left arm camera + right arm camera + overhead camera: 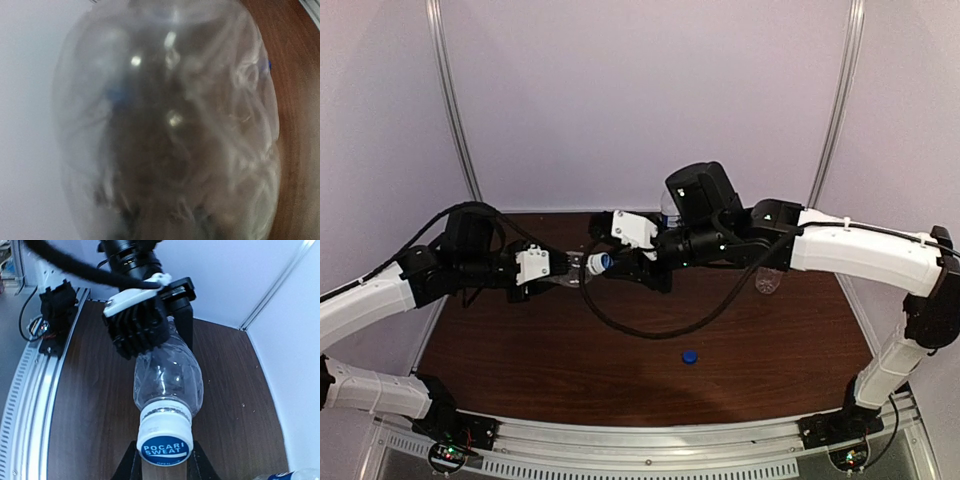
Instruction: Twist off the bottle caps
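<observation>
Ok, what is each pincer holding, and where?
Left pincer clamps the clear bottle around its body; right pincer is shut on its white-and-blue cap.

Perhaps three bottles [167, 377], two caps [165, 440]

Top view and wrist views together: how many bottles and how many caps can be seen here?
Bottles: 3 (held bottle, clear bottle, part-hidden bottle)
Caps: 2 (screwed-on cap, loose blue cap)
Total: 5
</observation>
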Available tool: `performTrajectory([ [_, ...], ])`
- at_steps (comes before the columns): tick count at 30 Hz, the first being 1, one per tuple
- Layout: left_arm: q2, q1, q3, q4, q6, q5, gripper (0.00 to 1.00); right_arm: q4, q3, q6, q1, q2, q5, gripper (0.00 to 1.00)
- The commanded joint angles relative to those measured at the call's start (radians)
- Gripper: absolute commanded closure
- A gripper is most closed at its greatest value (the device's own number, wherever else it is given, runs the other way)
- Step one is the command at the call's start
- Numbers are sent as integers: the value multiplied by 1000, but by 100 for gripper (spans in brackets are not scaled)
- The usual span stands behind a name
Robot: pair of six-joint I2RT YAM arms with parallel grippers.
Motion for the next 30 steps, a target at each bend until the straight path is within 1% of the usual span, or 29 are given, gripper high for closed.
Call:
performTrajectory([
  [1,13,-16,46,-177,-25,230,77,33,-69,-411,48,-53,64,100],
  [3,14,-16,49,-193,-40,253,77,51,-99,-500,65,-70,83,100],
  [5,17,-16,48,-186,-61,255,77,88,-120,-549,81,-77,109,100],
  [8,17,-16,47,-152,-93,238,77,111,-121,-552,94,-70,127,100],
  [10,18,-16,48,-131,-105,228,77,124,-123,-546,99,-67,139,93],
  [11,17,-16,49,-127,-105,230,77,134,-127,-545,104,-65,147,84],
  [13,15,-16,49,-126,-104,233,77,161,-141,-537,108,-69,162,61],
  [15,11,-16,45,-122,-106,228,77,188,-157,-530,114,-75,174,32],
  [16,8,-16,42,-118,-110,221,77,197,-161,-518,117,-77,177,22],
  [18,4,-16,38,-111,-117,205,78,215,-165,-485,117,-85,188,8],
  [20,-2,-16,35,-96,-135,182,78,233,-173,-445,117,-95,196,1],
  [21,-5,-16,32,-81,-151,166,78,241,-179,-421,115,-102,199,1],
  [23,-12,-16,23,-28,-185,106,78,256,-174,-317,107,-115,190,0],
  [24,-14,-16,13,16,-205,60,78,256,-159,-226,91,-119,168,0],
  [26,-22,-16,-5,115,-224,-47,78,248,-106,10,41,-114,78,0],
  [27,-24,-16,-16,166,-219,-97,78,260,-80,156,6,-104,16,0],
  [28,-29,-16,-27,222,-200,-134,78,290,-58,294,-24,-88,-31,0],
  [30,-37,-16,-52,306,-154,-193,78,306,-7,575,-81,-48,-78,0],
])
